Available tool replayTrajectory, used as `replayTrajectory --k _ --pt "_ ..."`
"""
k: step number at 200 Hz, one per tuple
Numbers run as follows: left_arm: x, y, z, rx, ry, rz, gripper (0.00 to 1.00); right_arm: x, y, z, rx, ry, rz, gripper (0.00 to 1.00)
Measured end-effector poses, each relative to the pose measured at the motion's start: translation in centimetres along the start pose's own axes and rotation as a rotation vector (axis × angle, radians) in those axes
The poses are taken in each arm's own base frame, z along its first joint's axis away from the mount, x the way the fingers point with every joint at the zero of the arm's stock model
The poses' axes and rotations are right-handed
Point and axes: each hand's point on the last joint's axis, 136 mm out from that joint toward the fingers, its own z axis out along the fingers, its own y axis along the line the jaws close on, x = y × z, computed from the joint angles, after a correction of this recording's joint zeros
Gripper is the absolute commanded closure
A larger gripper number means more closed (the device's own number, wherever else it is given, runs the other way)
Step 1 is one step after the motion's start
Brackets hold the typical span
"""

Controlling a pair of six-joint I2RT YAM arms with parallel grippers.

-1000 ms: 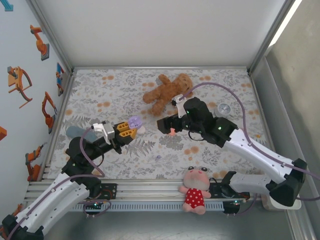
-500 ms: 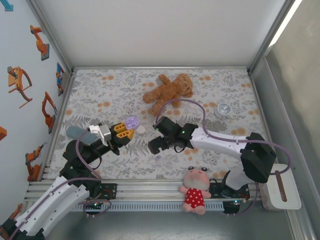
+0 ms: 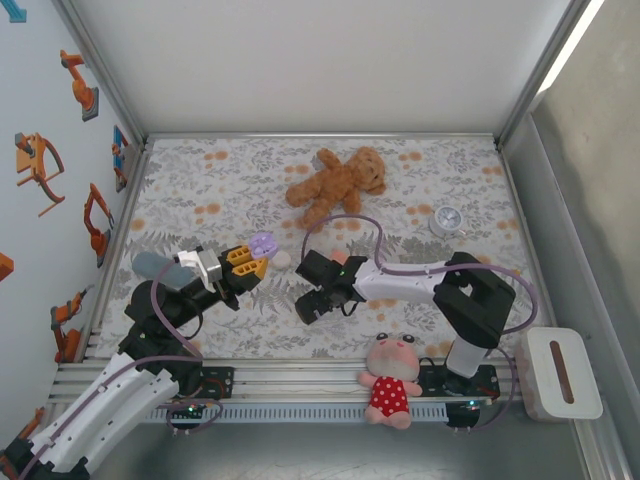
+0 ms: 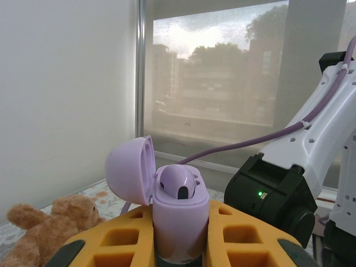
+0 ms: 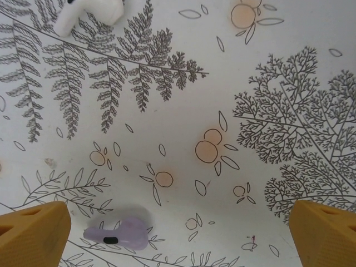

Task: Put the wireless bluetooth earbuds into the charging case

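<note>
Over the last second the right tool (image 3: 312,302) has swung from beside the teddy bear (image 3: 335,185) to the near centre of the tabletop (image 3: 200,180) and dropped low. Its wrist view now shows the loose purple earbud (image 5: 119,233) lying flat on the tabletop, just beside the yellow finger (image 5: 33,233) at the left edge of that view. The fingers are spread wide apart and grip nothing.

The left tool (image 3: 252,262) has barely shifted. It is clamped on the purple charging case (image 4: 179,222), whose lid is swung open, with a seated earbud (image 4: 178,183) inside.

We judge the task half done. The loose purple earbud is within reach but off-centre between the fingers, so a sideways correction is advisable before closing.
</note>
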Motion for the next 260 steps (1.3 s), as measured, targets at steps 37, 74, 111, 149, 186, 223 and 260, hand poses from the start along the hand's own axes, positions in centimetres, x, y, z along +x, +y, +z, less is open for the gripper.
replayTrajectory --k 37,74,111,149,186,223,260 --pt "0.1 0.0 0.0 0.0 0.003 -0.002 0.96 0.5 0.1 0.5 0.018 0.021 -0.017 0.02" --pt "0.1 0.0 0.0 -0.002 0.004 -0.002 0.96 1.3 0.2 0.5 0.032 0.046 -0.038 0.02" --pt "0.1 0.0 -0.1 -0.003 0.003 -0.002 0.96 1.9 -0.6 0.4 0.069 0.069 -0.052 0.03" --pt "0.1 0.0 -0.1 -0.003 0.004 -0.002 0.96 2.3 -1.3 0.0 0.103 0.082 -0.068 0.03" --pt "0.1 0.0 -0.1 -0.004 0.006 -0.003 0.96 2.5 -1.7 -0.4 0.119 0.086 -0.073 0.03" --pt "0.2 0.0 -0.2 -0.005 0.01 -0.005 0.96 2.1 -1.2 -1.5 0.09 0.064 -0.074 0.04" --pt "0.4 0.1 -0.2 -0.009 0.018 -0.008 0.96 0.3 0.6 -3.7 0.004 -0.001 -0.072 0.14"
